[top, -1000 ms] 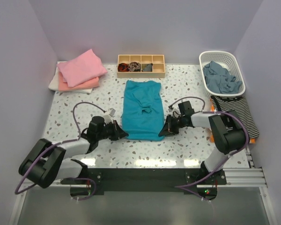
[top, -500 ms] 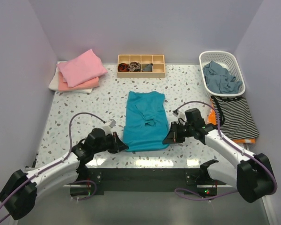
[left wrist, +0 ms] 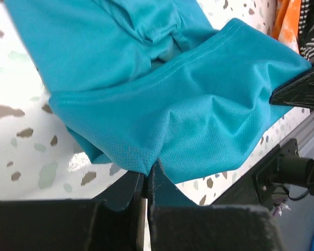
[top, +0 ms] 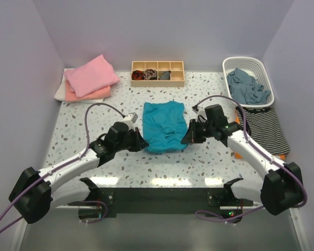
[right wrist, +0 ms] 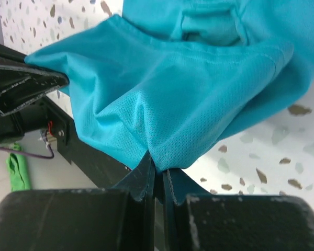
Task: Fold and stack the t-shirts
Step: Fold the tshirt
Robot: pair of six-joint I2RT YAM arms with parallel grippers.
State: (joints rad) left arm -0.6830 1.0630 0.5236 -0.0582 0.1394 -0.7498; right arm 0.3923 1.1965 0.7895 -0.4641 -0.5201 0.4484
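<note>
A teal-blue t-shirt (top: pixel 164 125) lies in the middle of the table, its near hem lifted off the surface and held up above its near part. My left gripper (top: pixel 142 144) is shut on the hem's near left corner; the cloth (left wrist: pixel 172 110) fills the left wrist view. My right gripper (top: pixel 185 138) is shut on the near right corner; the cloth (right wrist: pixel 172 99) hangs from it in the right wrist view. A stack of folded t-shirts at the far left has a pink one (top: pixel 91 76) on top, a peach one (top: pixel 86 95) under it and a white one (top: pixel 61 92) at the bottom.
A wooden compartment box (top: pixel 157 72) with small items stands at the far middle. A white basket (top: pixel 247 81) holding grey-blue cloth stands at the far right. A striped garment (top: pixel 265 128) over something orange lies in front of the basket.
Both grippers have lifted the shirt's near hem and raised it nearly straight up. The shirt now looks shorter and bunched.
</note>
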